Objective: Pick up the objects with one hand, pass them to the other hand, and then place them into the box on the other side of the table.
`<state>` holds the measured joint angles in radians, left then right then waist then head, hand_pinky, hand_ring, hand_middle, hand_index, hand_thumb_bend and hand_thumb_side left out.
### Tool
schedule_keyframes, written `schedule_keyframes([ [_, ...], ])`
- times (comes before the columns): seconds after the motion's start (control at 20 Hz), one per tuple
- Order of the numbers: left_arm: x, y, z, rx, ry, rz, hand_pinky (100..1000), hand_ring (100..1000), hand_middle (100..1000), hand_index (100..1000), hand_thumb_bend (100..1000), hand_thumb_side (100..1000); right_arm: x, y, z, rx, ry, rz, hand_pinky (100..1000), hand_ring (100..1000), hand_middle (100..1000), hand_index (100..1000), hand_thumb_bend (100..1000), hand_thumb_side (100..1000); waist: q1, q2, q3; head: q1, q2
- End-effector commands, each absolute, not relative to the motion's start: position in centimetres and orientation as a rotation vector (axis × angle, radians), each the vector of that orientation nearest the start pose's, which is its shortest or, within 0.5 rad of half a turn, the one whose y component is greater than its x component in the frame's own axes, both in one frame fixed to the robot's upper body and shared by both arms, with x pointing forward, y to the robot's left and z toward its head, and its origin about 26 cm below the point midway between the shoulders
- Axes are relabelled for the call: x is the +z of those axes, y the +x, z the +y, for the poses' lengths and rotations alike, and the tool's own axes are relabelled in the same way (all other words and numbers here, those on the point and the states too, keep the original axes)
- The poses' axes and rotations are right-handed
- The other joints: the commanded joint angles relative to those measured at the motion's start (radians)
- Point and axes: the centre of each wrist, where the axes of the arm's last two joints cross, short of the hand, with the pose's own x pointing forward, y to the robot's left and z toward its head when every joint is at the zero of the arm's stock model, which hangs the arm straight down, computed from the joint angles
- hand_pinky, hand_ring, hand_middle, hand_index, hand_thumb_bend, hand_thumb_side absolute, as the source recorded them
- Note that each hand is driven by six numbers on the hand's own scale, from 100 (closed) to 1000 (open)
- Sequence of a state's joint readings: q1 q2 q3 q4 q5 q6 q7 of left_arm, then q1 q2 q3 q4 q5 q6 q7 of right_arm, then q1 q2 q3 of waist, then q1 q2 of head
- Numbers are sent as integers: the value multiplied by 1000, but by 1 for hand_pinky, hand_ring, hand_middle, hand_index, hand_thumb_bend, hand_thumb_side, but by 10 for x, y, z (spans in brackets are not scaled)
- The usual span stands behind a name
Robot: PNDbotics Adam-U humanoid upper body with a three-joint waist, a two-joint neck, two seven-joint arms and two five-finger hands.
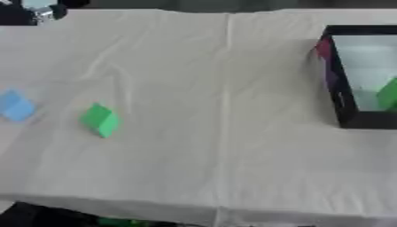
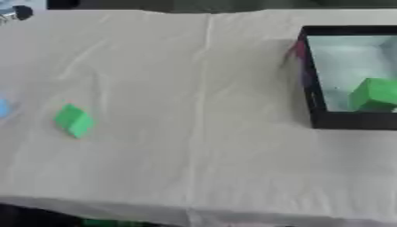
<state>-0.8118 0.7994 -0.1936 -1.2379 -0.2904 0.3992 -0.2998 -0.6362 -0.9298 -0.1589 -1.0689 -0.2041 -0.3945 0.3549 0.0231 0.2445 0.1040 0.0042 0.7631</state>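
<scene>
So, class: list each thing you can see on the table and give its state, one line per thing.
green block on the cloth: lying free on the robot's left side, tilted, untouched.
blue block: lying free near the left edge, untouched.
green block in the box: already inside, near the front wall.
box: open-topped, upright, on the right side.
tablecloth: spread over the table, creased.
Hands: only the left in view.

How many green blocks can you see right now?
2. One green block lies on the tablecloth at the table's left side, right of a blue block. The other green block sits inside the black box at the right. More may be hidden.
</scene>
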Motion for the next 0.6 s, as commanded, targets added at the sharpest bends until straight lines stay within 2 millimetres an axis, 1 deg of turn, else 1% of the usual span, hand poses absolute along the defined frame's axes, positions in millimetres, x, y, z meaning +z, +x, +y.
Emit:
schedule_keyframes([
  [0.05, 288, 410, 391, -805, 901, -1282, 842, 834, 763, 847, 695, 525, 287, 355, -520, 692, -645, -2045, 1000, 966, 927, 920, 100, 396, 0, -14, 0, 14, 6],
  [0.3, 282, 397, 418, -858, 878, -1180, 848, 841, 769, 853, 726, 534, 286, 353, -523, 688, -660, -2037, 1000, 963, 925, 917, 100, 392, 1, -11, 0, 34, 1],
  [0.35, 280, 395, 421, -875, 864, -1164, 804, 823, 765, 854, 736, 504, 286, 353, -523, 688, -661, -2036, 1000, 962, 925, 916, 100, 390, 1, -10, 0, 38, 0],
  [0.4, 279, 392, 425, -891, 847, -1155, 788, 816, 763, 853, 733, 489, 285, 353, -523, 687, -661, -2033, 1000, 962, 925, 917, 100, 389, 0, -10, 0, 39, -1],
  [0.6, 274, 383, 438, -916, 814, -1116, 796, 825, 771, 853, 740, 446, 278, 354, -524, 678, -656, -2017, 1000, 961, 925, 917, 100, 384, -2, -8, 1, 40, -8],
])
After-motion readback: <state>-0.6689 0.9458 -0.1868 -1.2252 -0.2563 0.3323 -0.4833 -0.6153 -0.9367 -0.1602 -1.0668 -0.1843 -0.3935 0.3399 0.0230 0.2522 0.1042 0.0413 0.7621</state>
